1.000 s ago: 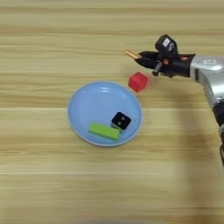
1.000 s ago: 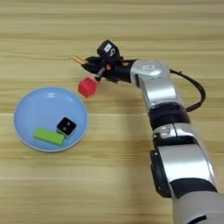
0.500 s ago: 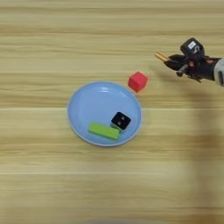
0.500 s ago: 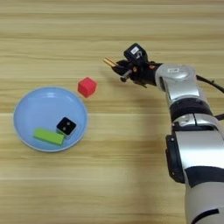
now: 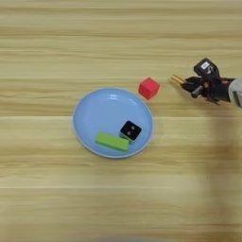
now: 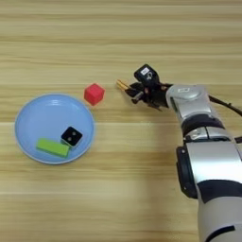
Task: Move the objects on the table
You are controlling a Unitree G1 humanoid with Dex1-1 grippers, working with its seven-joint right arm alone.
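Near the middle of the desk [image 6: 118, 198], a blue plate [image 6: 28, 118] holds the green block [image 6: 53, 147] and black cube [image 6: 72, 136]; beyond its rim, the red cube [image 6: 94, 93]. The hand [image 6: 137, 90] clamps the screwdriver [image 6: 124, 85], likely light, stiff, slippery; grip mid-handle.

The silver right forearm [image 6: 189, 97] reaches in from the right, its claw [image 6: 137, 90] pointing left, fingers clamped.
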